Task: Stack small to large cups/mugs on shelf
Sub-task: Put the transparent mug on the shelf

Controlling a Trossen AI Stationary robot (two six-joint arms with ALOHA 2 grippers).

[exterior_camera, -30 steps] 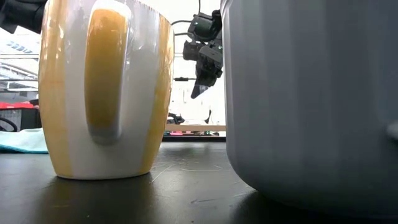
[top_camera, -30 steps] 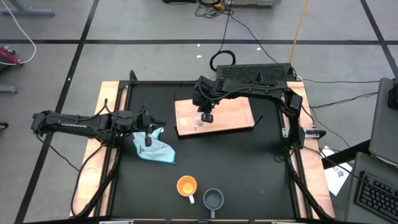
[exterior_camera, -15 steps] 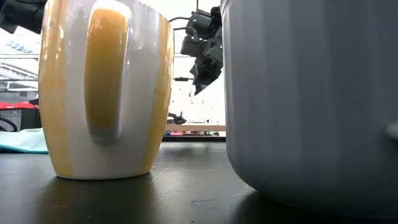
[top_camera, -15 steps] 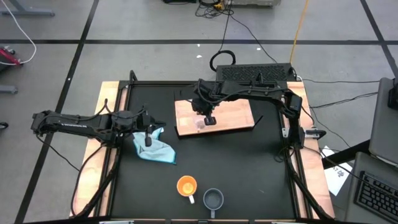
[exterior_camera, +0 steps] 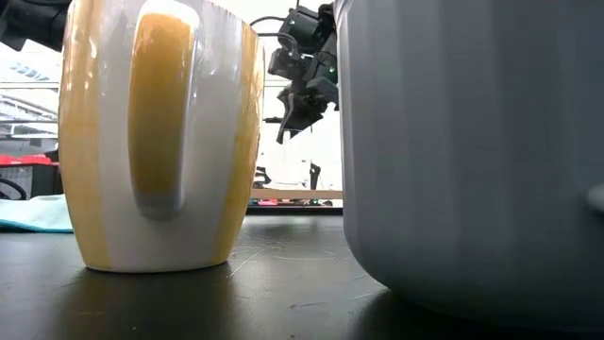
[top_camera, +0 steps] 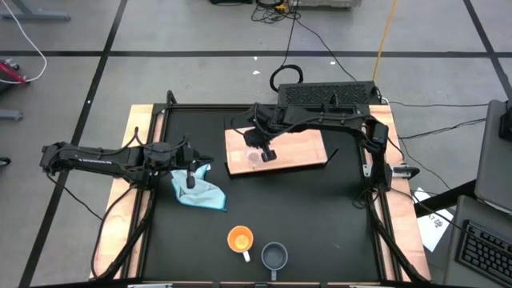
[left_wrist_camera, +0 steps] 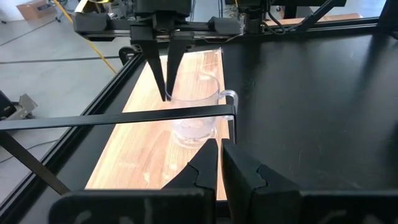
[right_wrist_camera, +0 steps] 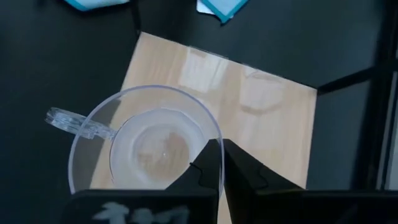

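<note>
The clear glass cup [top_camera: 258, 158] stands upright on the light-wood shelf [top_camera: 308, 148] at upper centre of the high view, set down first since it is smallest. The right pincer [top_camera: 268, 154] hangs just above it, closed on its rim. Orange mug [top_camera: 240, 239] and grey-blue mug [top_camera: 274, 256] wait at bottom centre of the table [top_camera: 320, 216]. The left pincer [top_camera: 190, 181], nearly closed, rests over the blue cloth [top_camera: 200, 193].

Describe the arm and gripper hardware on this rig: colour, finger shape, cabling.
Both arms are dark, jointed links with black cables alongside. The left gripper and right gripper each have two slim black fingers tapering to narrow tips. No markings are legible.
</note>
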